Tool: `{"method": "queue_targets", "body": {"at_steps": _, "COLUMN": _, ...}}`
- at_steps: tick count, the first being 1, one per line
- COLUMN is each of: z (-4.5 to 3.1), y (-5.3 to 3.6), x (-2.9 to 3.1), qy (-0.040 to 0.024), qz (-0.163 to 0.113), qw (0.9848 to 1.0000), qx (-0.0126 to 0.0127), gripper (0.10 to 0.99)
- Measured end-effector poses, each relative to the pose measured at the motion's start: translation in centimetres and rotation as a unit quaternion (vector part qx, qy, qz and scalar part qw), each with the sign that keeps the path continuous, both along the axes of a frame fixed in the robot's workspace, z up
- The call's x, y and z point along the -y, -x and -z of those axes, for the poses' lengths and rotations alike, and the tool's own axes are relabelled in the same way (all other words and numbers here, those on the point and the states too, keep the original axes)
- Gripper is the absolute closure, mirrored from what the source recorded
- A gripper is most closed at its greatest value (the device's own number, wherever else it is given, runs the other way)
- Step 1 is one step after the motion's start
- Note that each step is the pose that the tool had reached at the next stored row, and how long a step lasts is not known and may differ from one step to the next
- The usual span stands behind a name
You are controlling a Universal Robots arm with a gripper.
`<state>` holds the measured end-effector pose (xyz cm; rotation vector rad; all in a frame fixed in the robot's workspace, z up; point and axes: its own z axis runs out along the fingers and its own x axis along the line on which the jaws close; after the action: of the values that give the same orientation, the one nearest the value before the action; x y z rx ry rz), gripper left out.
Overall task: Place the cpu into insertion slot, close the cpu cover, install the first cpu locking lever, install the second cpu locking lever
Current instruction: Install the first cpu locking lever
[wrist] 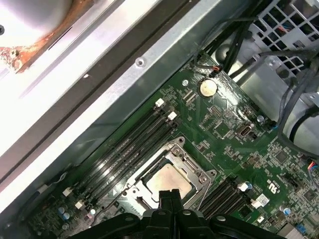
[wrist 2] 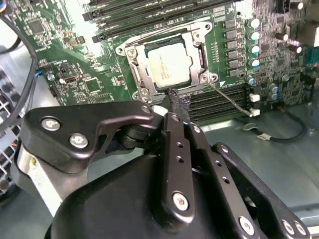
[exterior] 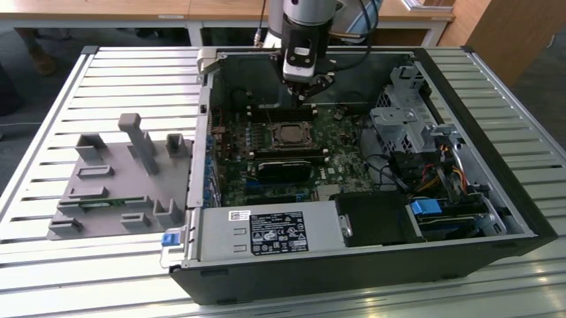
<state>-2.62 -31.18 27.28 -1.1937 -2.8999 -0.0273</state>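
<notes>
Two fingers of the gripper (wrist 2: 175, 102) are pressed together with nothing between them, tips in the air above the edge of the cover (wrist 2: 135, 64), which lies flat on the slot (wrist 2: 141, 93) mid-motherboard (wrist 2: 75, 74). The cpu (wrist 2: 168, 67) sits inside, showing through the cut-out. A thin lever (wrist 2: 227, 97) juts out from the slot's corner across the memory slots (wrist 2: 209, 107).

The arm (exterior: 308, 13) is showing a rounded silver-grey shell with a dark band, and a black cable (exterior: 364, 48) is trailing beside it. Below, a black block (exterior: 299, 56) is carrying a small white label. In the second wrist view the gripper (wrist 2: 178, 103) is showing mostly matte black. Flat, rounded link bars (wrist 2: 89, 132) are overlapping, silver screws (wrist 2: 180, 200) are glinting at their joints, and small holes are running down the middle bar (wrist 2: 177, 149).
</notes>
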Motion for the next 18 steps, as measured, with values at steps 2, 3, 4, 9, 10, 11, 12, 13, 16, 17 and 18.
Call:
{"method": "queue_targets", "body": {"at_steps": 2, "z": 0.00, "y": 0.00, "x": 0.00, "qy": -0.0001, "qz": -0.009, "qw": 1.0000, "qx": 0.0000, "gripper": 0.969}}
{"method": "queue_targets", "body": {"at_steps": 3, "z": 0.00, "y": 0.00, "x": 0.00, "qy": 0.0000, "qz": -0.014, "qw": 0.9999, "qx": 0.0000, "gripper": 0.969}}
{"method": "queue_targets", "body": {"at_steps": 4, "z": 0.00, "y": 0.00, "x": 0.00, "qy": 0.0000, "qz": -0.018, "qw": 0.9998, "qx": 0.0000, "gripper": 0.969}}
{"method": "queue_targets", "body": {"at_steps": 9, "z": 0.00, "y": 0.00, "x": 0.00, "qy": 0.0000, "qz": -0.040, "qw": 0.9992, "qx": 0.0000, "gripper": 0.969}}
{"method": "queue_targets", "body": {"at_steps": 10, "z": 0.00, "y": 0.00, "x": 0.00, "qy": 0.0000, "qz": -0.044, "qw": 0.9990, "qx": 0.0000, "gripper": 0.969}}
{"method": "queue_targets", "body": {"at_steps": 11, "z": 0.00, "y": 0.00, "x": 0.00, "qy": 0.0000, "qz": -0.048, "qw": 0.9989, "qx": 0.0000, "gripper": 0.969}}
{"method": "queue_targets", "body": {"at_steps": 12, "z": 0.00, "y": 0.00, "x": 0.00, "qy": 0.0000, "qz": -0.051, "qw": 0.9987, "qx": 0.0000, "gripper": 0.969}}
{"method": "queue_targets", "body": {"at_steps": 13, "z": 0.00, "y": 0.00, "x": 0.00, "qy": 0.0000, "qz": -0.055, "qw": 0.9985, "qx": 0.0000, "gripper": 0.969}}
{"method": "queue_targets", "body": {"at_steps": 16, "z": 0.00, "y": 0.00, "x": 0.00, "qy": 0.0000, "qz": -0.066, "qw": 0.9978, "qx": 0.0000, "gripper": 0.969}}
{"method": "queue_targets", "body": {"at_steps": 17, "z": 0.00, "y": 0.00, "x": 0.00, "qy": 0.0000, "qz": -0.070, "qw": 0.9976, "qx": 0.0000, "gripper": 0.969}}
{"method": "queue_targets", "body": {"at_steps": 18, "z": 0.00, "y": 0.00, "x": 0.00, "qy": 0.0000, "qz": -0.074, "qw": 0.9973, "qx": 0.0000, "gripper": 0.969}}
